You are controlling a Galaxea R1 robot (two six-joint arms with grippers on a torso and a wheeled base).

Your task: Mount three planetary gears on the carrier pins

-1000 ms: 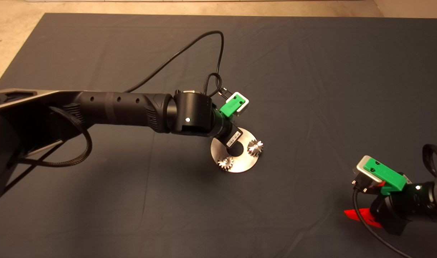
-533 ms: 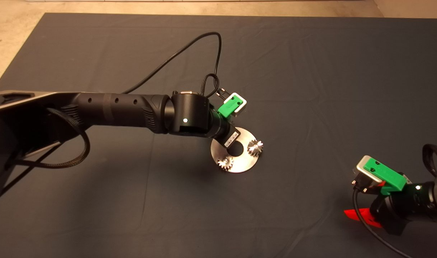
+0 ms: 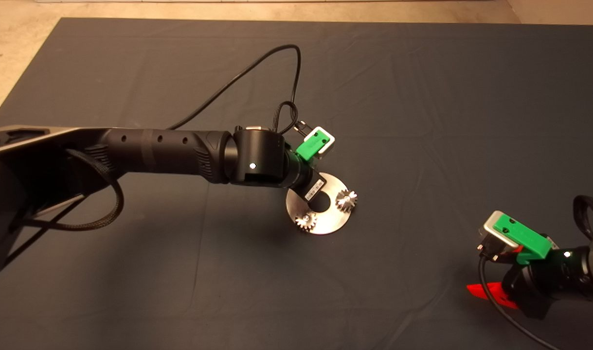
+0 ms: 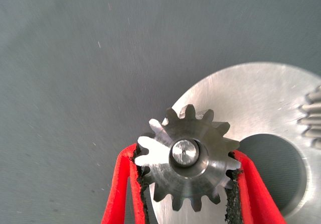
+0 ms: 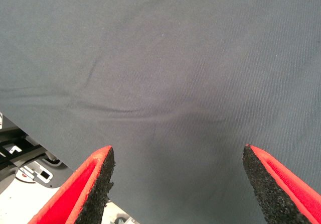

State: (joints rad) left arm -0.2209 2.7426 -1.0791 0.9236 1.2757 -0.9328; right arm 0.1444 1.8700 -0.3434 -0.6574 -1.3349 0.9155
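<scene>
Now two planetary gears (image 3: 346, 199) already sit on the round carrier plate (image 3: 336, 222), at three and seven o'clock. Over its eleven o'clock side, the left gripper (image 4: 188, 176) squeezes the third gear (image 4: 186, 162), its hole over the last pin (image 4: 184, 151). Only lowering it and letting go are left, I think. Off at the lower right, the right gripper (image 5: 175, 184) waits, fingers wide apart.

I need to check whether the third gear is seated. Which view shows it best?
The left wrist view: the third gear sits over a pin between the left gripper fingers. The head view hides it behind the arm; the right wrist view shows only mat.

Two gears (image 3: 346, 199) on the round plate (image 3: 332, 221), left arm (image 3: 179, 155) above it.
</scene>
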